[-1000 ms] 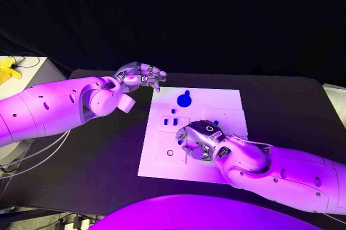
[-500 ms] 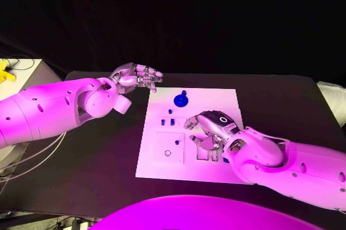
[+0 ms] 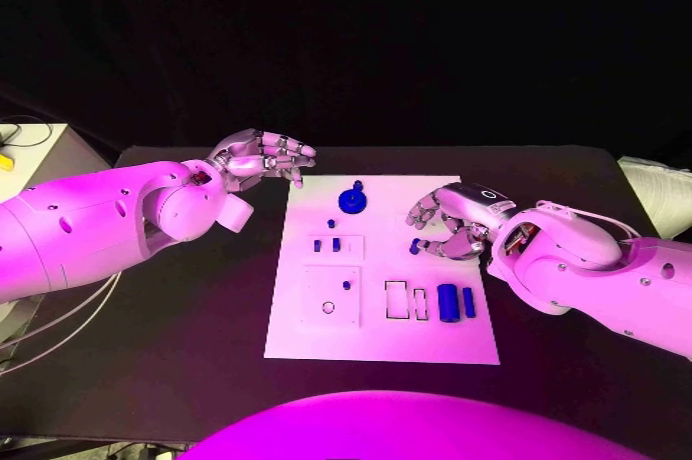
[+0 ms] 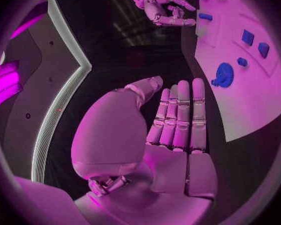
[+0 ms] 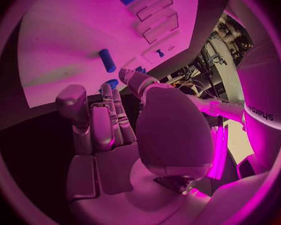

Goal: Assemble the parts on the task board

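Observation:
The white task board (image 3: 382, 330) lies mid-table. At its far end sit a blue gear (image 3: 353, 197) and a small peg (image 3: 330, 223); two small blue blocks (image 3: 326, 245) lie below them. Two blue cylinders (image 3: 457, 301) stand side by side near the right edge, beside narrow slots (image 3: 407, 299). My right hand (image 3: 453, 220) hovers over the board's far right part with loosely bent fingers and holds nothing; a short blue piece (image 3: 417, 246) (image 5: 107, 60) lies just off its fingertips. Holding nothing, my left hand (image 3: 268, 154) (image 4: 178, 115) hangs off the board's far left corner, near the gear (image 4: 224, 75).
A square panel with a small blue piece (image 3: 351, 283) and a ring (image 3: 327, 306) sits on the board's left half. Black table (image 3: 188, 310) surrounds the board. A pale box (image 3: 29, 145) stands at the far left edge.
My right hand has moved from the board's lower middle to its far right part, uncovering the two blue cylinders. The camera has shifted too. The left hand has hardly moved.

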Motion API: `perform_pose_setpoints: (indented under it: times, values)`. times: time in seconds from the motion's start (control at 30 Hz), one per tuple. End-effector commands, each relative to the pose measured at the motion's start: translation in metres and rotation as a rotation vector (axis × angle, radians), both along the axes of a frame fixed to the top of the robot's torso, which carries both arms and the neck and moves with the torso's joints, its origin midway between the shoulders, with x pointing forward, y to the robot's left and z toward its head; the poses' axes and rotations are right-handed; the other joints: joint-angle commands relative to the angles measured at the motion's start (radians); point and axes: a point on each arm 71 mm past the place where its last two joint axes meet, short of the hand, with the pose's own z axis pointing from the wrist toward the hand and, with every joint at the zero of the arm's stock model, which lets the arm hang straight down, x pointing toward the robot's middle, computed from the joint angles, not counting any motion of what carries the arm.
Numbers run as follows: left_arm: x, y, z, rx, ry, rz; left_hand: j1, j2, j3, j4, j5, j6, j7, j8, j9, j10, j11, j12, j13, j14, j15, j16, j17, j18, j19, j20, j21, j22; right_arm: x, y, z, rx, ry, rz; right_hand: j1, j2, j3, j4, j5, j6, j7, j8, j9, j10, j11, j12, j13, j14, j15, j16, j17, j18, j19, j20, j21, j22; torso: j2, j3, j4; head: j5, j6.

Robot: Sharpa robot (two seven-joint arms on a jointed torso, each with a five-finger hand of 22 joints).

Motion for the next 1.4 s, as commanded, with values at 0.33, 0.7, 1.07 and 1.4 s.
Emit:
perform_pose_setpoints:
  times: [0.33, 0.7, 1.07, 1.4]
  values:
    - [-0.001, -0.002, 0.0, -0.015, 0.005, -0.019, 0.006, 0.001, -0.004, -0.001, 0.003, 0.0, 0.002, -0.004, -0.001, 0.0, 0.005, -0.005, -0.003, 0.007, -0.001, -0.009, -0.002, 0.012, 0.007, -0.001, -0.008, -0.002, 0.007, -0.002, -0.011, -0.15, 0.059, 0.059, 0.027, 0.015, -0.077, 0.01, 0.001, -0.005, -0.009, -0.011, 0.002, -0.028, 0.0, 0.011, 0.001, -0.019, 0.002, -0.005, -0.013, -0.008, -0.015, 0.001, -0.028, -0.01, 0.001, 0.0, 0.0005, -0.004, 0.0]
    - [-0.001, -0.002, 0.0, -0.015, 0.005, -0.017, 0.006, 0.001, -0.004, -0.001, 0.003, 0.0, 0.002, -0.004, -0.001, 0.0, 0.005, -0.005, -0.003, 0.007, -0.001, -0.009, -0.002, 0.012, 0.007, -0.001, -0.008, -0.002, 0.008, 0.007, -0.016, -0.164, 0.036, 0.058, 0.047, 0.04, -0.046, 0.03, -0.005, 0.04, -0.008, 0.002, 0.008, 0.014, -0.008, 0.043, 0.002, 0.002, -0.005, 0.02, 0.014, -0.017, 0.015, -0.006, 0.031, 0.019, 0.002, 0.0009, 0.0022, -0.005, 0.0]
    - [-0.001, -0.001, 0.0, -0.014, 0.006, -0.017, 0.006, 0.001, -0.004, -0.001, 0.003, 0.0, 0.002, -0.004, -0.001, 0.0, 0.005, -0.005, -0.003, 0.007, -0.001, -0.009, -0.002, 0.012, 0.007, -0.001, -0.008, -0.002, 0.006, 0.011, -0.02, -0.173, 0.041, 0.061, 0.049, 0.044, 0.022, 0.051, -0.041, 0.105, -0.02, 0.026, 0.022, 0.094, -0.026, 0.056, 0.005, 0.026, -0.02, 0.044, 0.047, -0.028, 0.044, -0.019, 0.095, 0.053, 0.001, -0.0001, 0.0002, -0.005, 0.0]
    - [-0.001, -0.001, -0.001, -0.013, 0.008, -0.017, 0.005, 0.001, -0.006, 0.0, 0.003, 0.001, 0.002, -0.004, -0.001, 0.001, 0.005, -0.006, -0.004, 0.008, -0.001, -0.01, -0.002, 0.012, 0.007, 0.0, -0.01, -0.004, 0.006, 0.014, -0.021, -0.167, 0.016, 0.048, 0.063, 0.069, 0.059, 0.048, -0.098, 0.141, -0.034, 0.049, 0.039, 0.142, -0.043, 0.05, 0.009, 0.041, -0.034, 0.058, 0.07, -0.035, 0.06, -0.034, 0.133, 0.074, 0.002, 0.0004, 0.0009, -0.007, 0.0]
